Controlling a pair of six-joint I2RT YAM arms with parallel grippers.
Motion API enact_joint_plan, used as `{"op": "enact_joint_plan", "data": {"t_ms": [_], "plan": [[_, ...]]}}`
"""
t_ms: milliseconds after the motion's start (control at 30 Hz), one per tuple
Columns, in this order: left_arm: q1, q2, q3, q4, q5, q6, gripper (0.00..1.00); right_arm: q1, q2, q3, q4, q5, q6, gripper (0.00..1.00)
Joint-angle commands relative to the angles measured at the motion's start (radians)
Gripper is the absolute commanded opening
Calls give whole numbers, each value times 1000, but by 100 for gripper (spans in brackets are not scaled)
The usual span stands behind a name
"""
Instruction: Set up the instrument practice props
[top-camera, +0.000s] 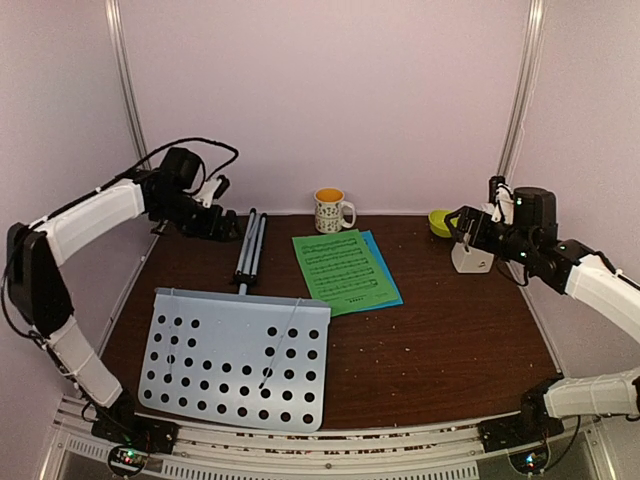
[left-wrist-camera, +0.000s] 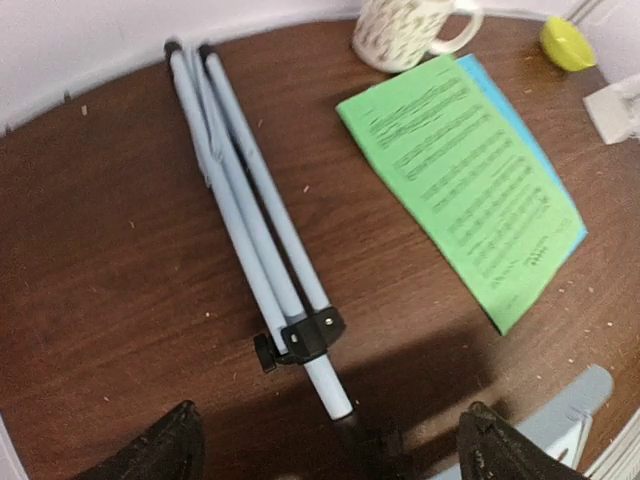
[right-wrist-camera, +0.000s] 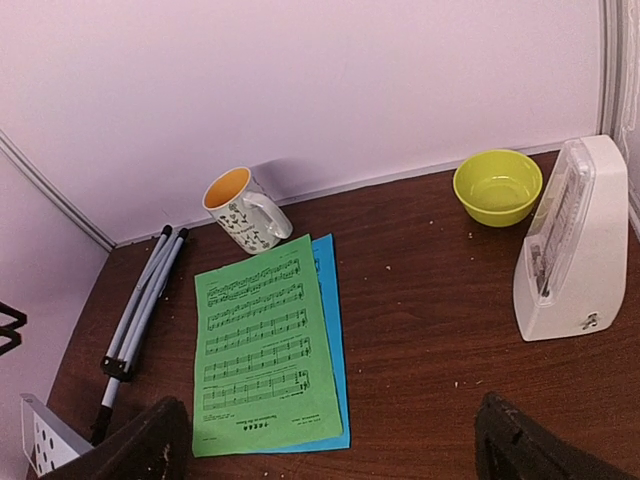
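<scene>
Lying flat: pale grey perforated sheet-metal music stand (top-camera: 235, 360), tubular silver tripod (top-camera: 250, 248) pointing 12 o'clock. Arms bent; left gripper (top-camera: 224, 226) and right gripper (top-camera: 463, 222) both spread wide.

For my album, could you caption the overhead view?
Before setup: music stand lying flat, green and blue music sheets beside it, patterned mug behind, metronome at right.

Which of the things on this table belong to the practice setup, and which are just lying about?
For the job: music stand, lying flat, with its tripod folded; green sheet on top of the blue sheet; white metronome.
Lying about: patterned mug; small green bowl.
</scene>
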Motion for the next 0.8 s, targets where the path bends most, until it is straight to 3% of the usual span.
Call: {"op": "enact_joint_plan", "data": {"t_ms": [0, 100, 200, 633, 767], "plan": [[-70, -136, -40, -71, 59, 300, 90, -10, -28, -22, 58, -58, 4, 100], [-196, -177, -91, -156, -24, 467, 90, -10, -32, -30, 69, -81, 3, 100], [-241, -204, -137, -181, 12, 564, 90, -10, -43, -46, 92, -103, 9, 100], [-340, -68, -67, -233, -42, 719, 77, -13, -68, -78, 121, -129, 27, 100], [-373, -24, -60, -226, -129, 748, 71, -14, -64, -80, 133, -128, 33, 100]]}}
